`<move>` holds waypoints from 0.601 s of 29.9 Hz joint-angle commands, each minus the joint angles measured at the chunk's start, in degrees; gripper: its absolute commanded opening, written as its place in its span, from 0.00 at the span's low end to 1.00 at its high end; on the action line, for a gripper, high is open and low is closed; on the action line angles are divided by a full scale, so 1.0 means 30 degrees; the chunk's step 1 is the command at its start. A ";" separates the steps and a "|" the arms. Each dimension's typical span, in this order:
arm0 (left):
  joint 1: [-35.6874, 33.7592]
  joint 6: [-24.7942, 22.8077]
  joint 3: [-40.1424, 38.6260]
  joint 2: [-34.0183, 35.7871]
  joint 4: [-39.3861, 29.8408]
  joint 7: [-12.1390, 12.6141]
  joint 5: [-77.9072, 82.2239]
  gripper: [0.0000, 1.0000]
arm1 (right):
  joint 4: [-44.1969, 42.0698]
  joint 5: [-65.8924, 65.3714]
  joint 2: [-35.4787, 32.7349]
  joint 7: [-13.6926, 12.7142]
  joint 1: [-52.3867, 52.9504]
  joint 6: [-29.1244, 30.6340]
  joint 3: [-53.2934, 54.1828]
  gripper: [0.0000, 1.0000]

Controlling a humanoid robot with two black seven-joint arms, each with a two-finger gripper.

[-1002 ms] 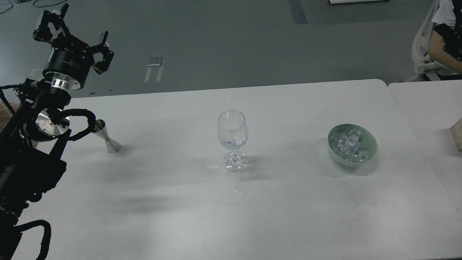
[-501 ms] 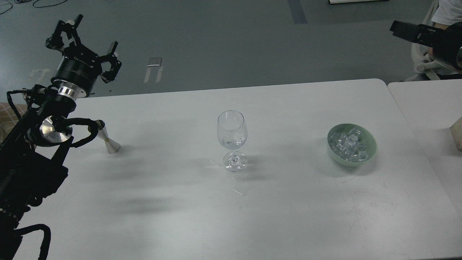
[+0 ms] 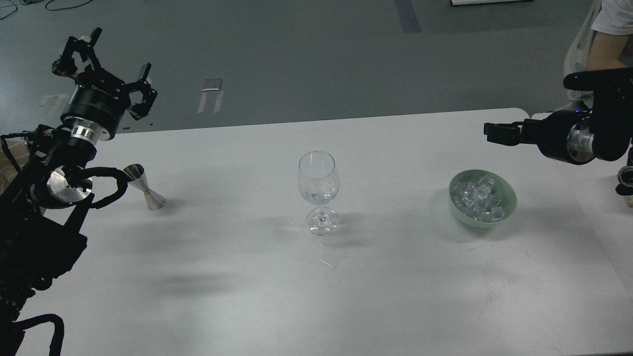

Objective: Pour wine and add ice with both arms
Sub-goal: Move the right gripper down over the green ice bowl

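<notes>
Newly swung in over the desk [image 3: 237, 277], right claw [image 3: 489, 132], its spread untellable, hangs above and just behind the ice [image 3: 477, 199] heaped in the bowl [image 3: 509, 207]; left claw [image 3: 106, 62] splayed, empty; cubes: slippery, pinch flat faces.

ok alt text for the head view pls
A wine glass stands mid-table, with a green bowl of ice to its right and a metal jigger to its left. The left claw is raised open; the right claw reaches in above the bowl.
</notes>
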 commanded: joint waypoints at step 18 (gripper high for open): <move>0.0347 0.0138 0.0011 0.0126 -0.0235 -0.0081 0.0029 0.95 | 0.0259 -0.0384 0.1479 -0.0083 -0.1687 0.0380 -0.0187 0.97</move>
